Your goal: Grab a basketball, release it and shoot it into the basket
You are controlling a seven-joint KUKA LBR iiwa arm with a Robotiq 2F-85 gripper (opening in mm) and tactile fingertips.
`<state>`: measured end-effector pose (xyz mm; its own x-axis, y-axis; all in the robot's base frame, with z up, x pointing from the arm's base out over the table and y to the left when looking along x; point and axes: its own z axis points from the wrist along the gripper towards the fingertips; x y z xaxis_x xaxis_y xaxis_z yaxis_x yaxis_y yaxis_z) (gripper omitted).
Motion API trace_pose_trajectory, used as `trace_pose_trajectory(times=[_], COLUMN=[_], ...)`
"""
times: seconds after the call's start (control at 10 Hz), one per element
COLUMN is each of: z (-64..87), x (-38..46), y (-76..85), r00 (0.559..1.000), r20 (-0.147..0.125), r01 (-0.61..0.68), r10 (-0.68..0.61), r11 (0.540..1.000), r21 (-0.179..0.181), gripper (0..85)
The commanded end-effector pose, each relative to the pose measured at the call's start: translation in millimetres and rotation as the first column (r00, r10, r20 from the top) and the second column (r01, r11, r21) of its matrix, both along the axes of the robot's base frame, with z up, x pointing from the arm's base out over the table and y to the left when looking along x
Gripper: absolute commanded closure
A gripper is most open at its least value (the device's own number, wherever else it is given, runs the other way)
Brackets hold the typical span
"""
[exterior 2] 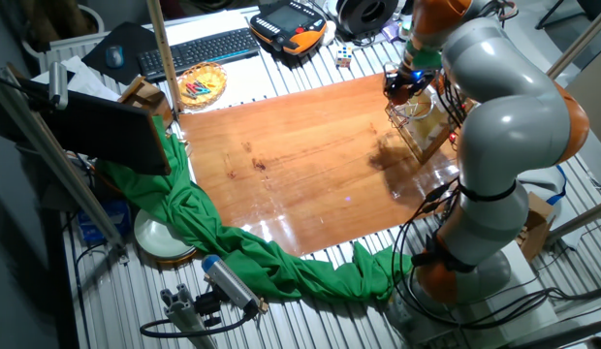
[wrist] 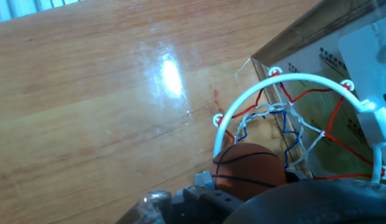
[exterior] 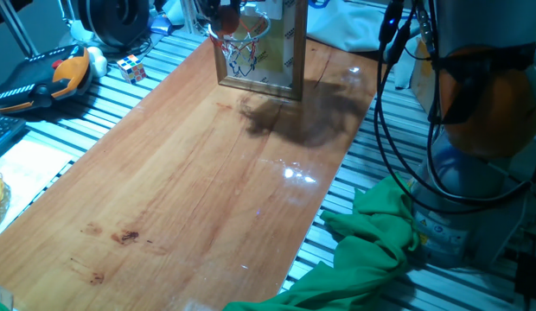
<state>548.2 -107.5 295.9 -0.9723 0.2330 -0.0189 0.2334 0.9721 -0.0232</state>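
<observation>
basketball (wrist: 249, 171): over basket (wrist: 305, 118) rim, lower part hidden | claw (wrist: 243, 202): fingers cut off, grip state unclear

Wide bare stretch of table (exterior: 190, 181) open for passing, from near edge up to backboard (exterior: 290, 43). Backboard upright at far end, blocking travel behind hoop (exterior: 242, 30). Ball (wrist: 248, 171) at rim, net (wrist: 286, 134) just beside. Green cloth (exterior: 372, 242) draped off right edge. Cables (exterior: 398, 104) hanging beside right edge. Cube (exterior: 132, 67), plush (exterior: 65, 73) left, off board.
</observation>
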Motion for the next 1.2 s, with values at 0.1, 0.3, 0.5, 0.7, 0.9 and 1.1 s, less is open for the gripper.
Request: trace_pose_trajectory(times=[0.1, 0.3, 0.5, 0.7, 0.9, 1.1], z=[0.1, 0.1, 0.1, 0.8, 5.5, 6.1], x=[0.0, 0.0, 0.0, -0.2, 0.6, 3.7], y=[0.0, 0.0, 0.0, -1.4, -23.0, -38.2], r00=[1.0, 1.0, 0.999, 0.999, 0.999, 0.999], r20=[0.007, 0.018, 0.033, 0.026, 0.018, 0.02], r01=[-0.008, -0.013, -0.016, -0.025, -0.034, -0.043], r10=[0.008, 0.012, 0.017, 0.026, 0.034, 0.044], r11=[1.0, 1.0, 1.0, 0.999, 0.999, 0.999], r21=[0.01, 0.01, -0.015, -0.029, -0.015, -0.013], gripper=[84.3, 84.3, 84.3, 84.3, 84.3, 84.3])
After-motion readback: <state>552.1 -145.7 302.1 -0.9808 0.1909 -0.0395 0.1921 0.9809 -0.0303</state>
